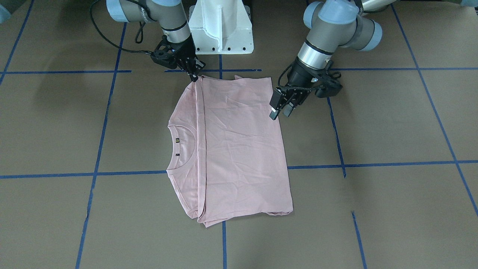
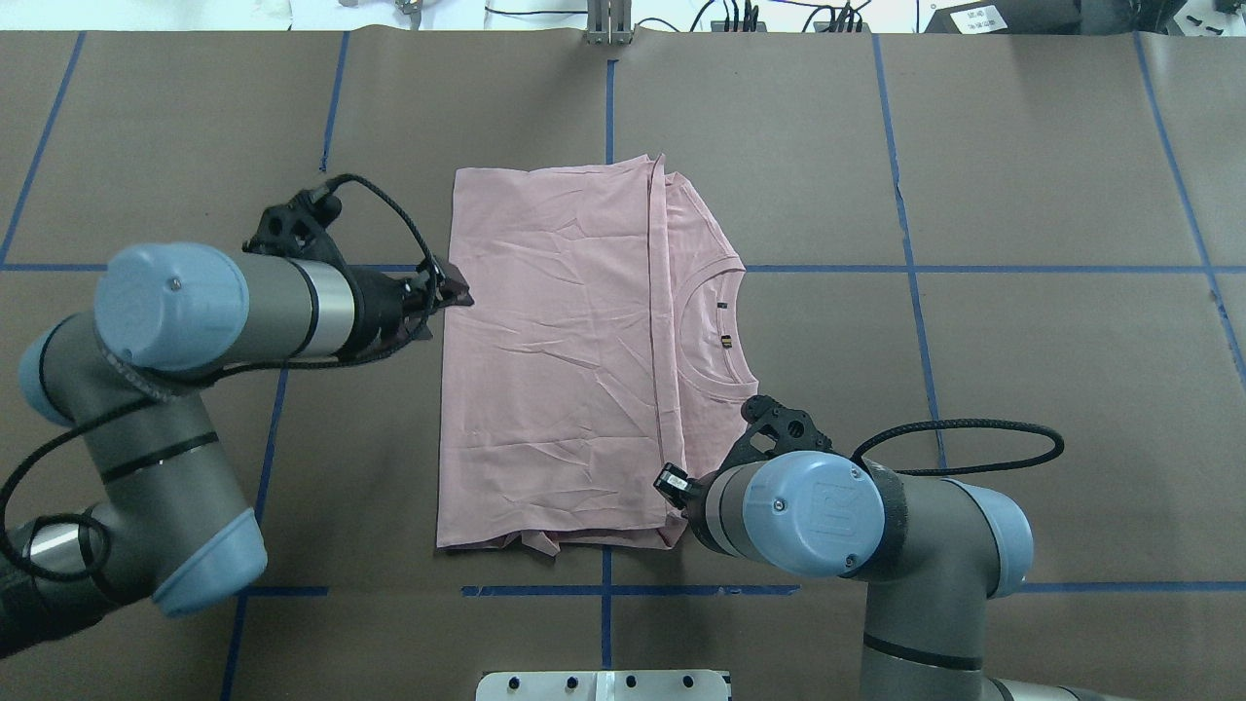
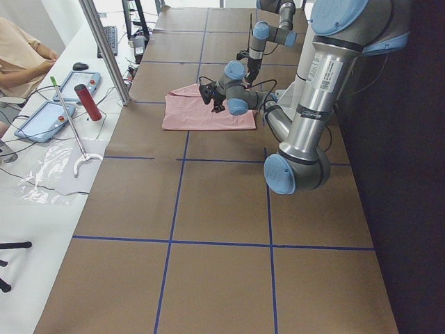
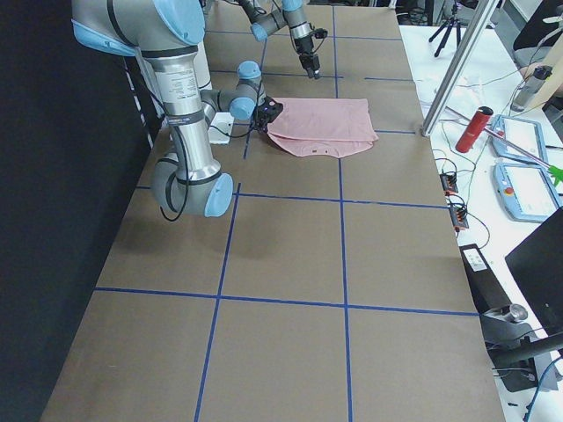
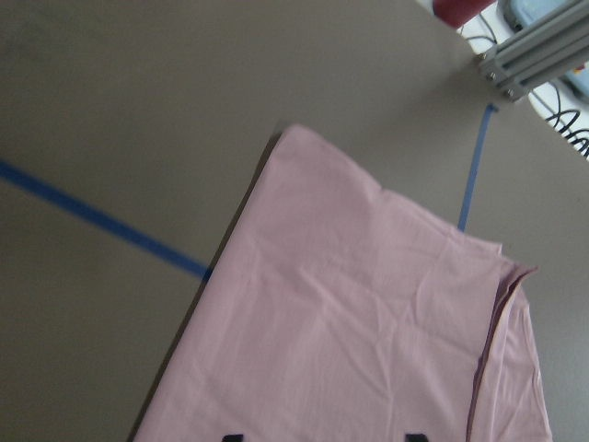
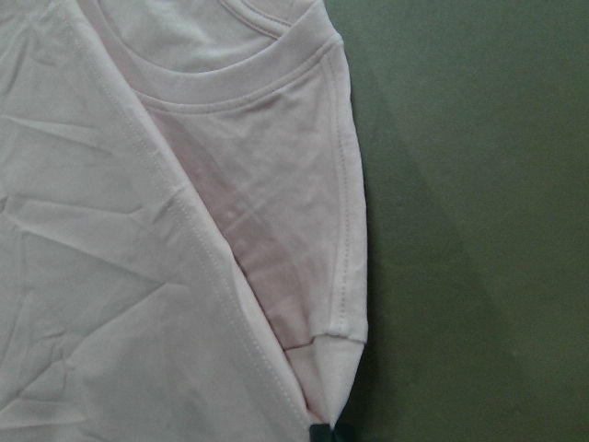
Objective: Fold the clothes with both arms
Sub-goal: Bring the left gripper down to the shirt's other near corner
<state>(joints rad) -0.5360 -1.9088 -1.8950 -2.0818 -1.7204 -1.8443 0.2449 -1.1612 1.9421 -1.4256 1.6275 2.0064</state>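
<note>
The pale pink T-shirt (image 1: 239, 145) lies flat on the brown table, its lower part folded up to the ribbed collar (image 1: 183, 144), plain side up. My right gripper (image 1: 193, 76) is shut on the shirt's corner nearest the robot base; in the right wrist view the sleeve hem (image 6: 339, 341) runs into the closed tips. My left gripper (image 1: 281, 111) stands open just over the shirt's opposite folded edge (image 2: 446, 321), holding nothing. In the left wrist view the fingertips (image 5: 230, 436) show far apart above the cloth (image 5: 368, 322).
The white pedestal base (image 1: 220, 26) stands behind the shirt. Blue tape lines (image 2: 905, 268) grid the table. Beyond the far edge are a metal post (image 3: 104, 49), a red bottle (image 3: 88, 102), tablets (image 3: 45, 120) and a seated person (image 3: 21, 49).
</note>
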